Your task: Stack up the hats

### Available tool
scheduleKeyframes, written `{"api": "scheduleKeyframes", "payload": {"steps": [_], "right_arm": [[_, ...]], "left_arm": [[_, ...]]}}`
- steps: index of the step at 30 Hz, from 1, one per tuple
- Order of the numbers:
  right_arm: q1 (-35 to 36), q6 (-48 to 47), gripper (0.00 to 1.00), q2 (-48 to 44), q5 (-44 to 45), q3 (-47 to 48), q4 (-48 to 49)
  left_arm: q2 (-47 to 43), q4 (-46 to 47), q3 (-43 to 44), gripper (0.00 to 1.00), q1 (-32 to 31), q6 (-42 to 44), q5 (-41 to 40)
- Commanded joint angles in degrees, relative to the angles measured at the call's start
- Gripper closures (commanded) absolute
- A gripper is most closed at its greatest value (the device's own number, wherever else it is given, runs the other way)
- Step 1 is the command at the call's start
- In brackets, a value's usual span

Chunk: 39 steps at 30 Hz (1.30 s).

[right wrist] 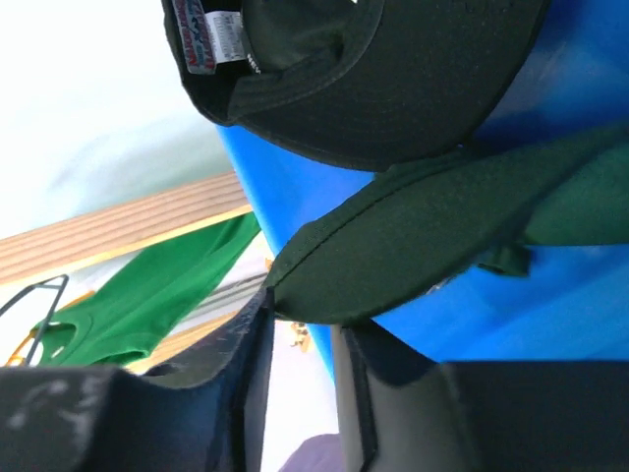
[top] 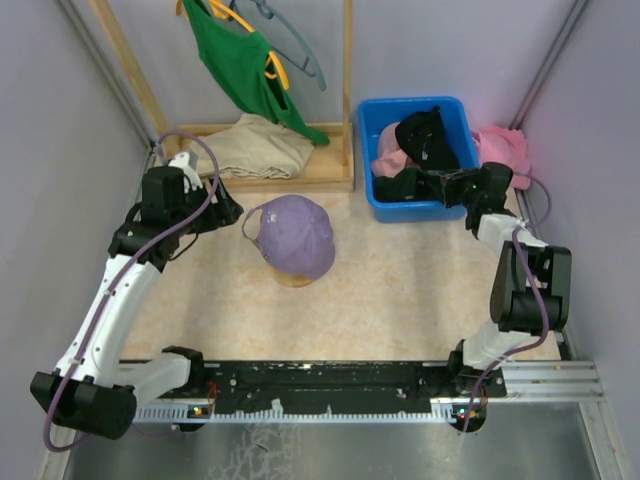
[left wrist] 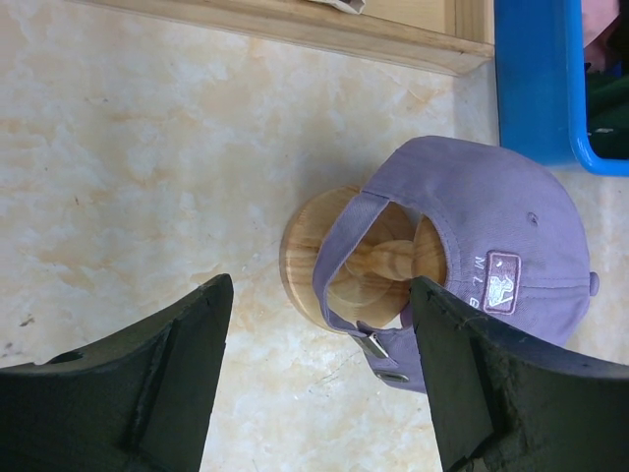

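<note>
Lavender on the left side: holds the left gripper (left wrist: 321, 287) wide open, empty, just short of the lavender cap (top: 294, 235), seated on a wooden stand (left wrist: 300, 246) beyond the fingertips with its back strap facing the jaws. At the near wall of the blue bin (top: 400, 212), has the right gripper (right wrist: 305, 315) at a slim gap on the brim edge of a dark green cap (right wrist: 423, 236), lying inside ahead beside a pink cap (top: 388, 160); cannot tell whether pinched or only touched

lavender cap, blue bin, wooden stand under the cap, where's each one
lavender cap (top: 297, 232), top external view, on its crown
blue bin (top: 400, 103), top external view, on its far rim
wooden stand (left wrist: 300, 246), left wrist view, on its round base
</note>
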Motion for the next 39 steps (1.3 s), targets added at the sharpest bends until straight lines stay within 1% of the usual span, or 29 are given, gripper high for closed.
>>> {"api": "scheduleKeyframes", "payload": {"steps": [1,3,4,7,11,16,19,23,26,29,32,34,39], "right_arm": [[-0.45,0.53,0.84,0.75,-0.59,2.05,3.85],[-0.42,0.53,0.99,0.45,-0.98,1.13,5.04],[-0.45,0.43,1.00,0.19,-1.36,0.85,5.32],[-0.41,-1.30,1.00,-1.42,-3.17,0.23,6.41],[-0.40,-4.05,1.00,-5.97,-5.56,0.46,7.16],[0.53,-8.18,1.00,-12.50,-7.80,4.04,5.53],[1.28,-9.01,1.00,-14.68,-8.92,6.12,5.42],[3.81,-12.80,1.00,-17.01,-8.19,9.47,2.69],[6.83,-16.04,1.00,-18.67,-7.00,11.61,0.99],[9.71,-18.77,1.00,-19.88,-6.24,13.57,-1.06],[13.35,-21.41,1.00,-21.42,-5.16,14.31,-2.80],[15.59,-22.87,1.00,-22.84,-3.90,14.55,-3.79],[20.37,-24.04,1.00,-26.15,-2.25,13.43,-2.94]], "left_arm": [[-1.51,-0.81,2.31,0.21,-0.12,0.49,-1.06],[-1.74,-0.89,2.57,0.21,-0.08,0.55,-1.16],[-1.71,-0.94,2.78,0.21,-0.11,0.51,-1.24],[-1.47,-1.04,3.63,0.21,-0.12,0.50,-1.00],[-0.88,-1.37,6.20,0.22,-0.12,0.38,-0.10],[-0.25,-1.72,10.78,0.21,-0.12,-0.48,3.51],[0.11,-1.49,13.56,0.21,-0.13,-1.25,7.73],[0.88,-0.36,17.88,0.20,-0.12,-3.86,16.91],[1.28,2.11,20.32,0.18,-0.13,-6.22,23.93],[2.03,2.90,22.82,0.15,-0.08,-6.31,28.77],[2.28,4.88,22.74,0.10,-0.13,-6.26,31.62],[2.50,8.05,20.95,0.08,-0.08,-8.39,34.45],[3.35,16.21,15.06,0.07,-0.14,-13.80,37.20]]}}
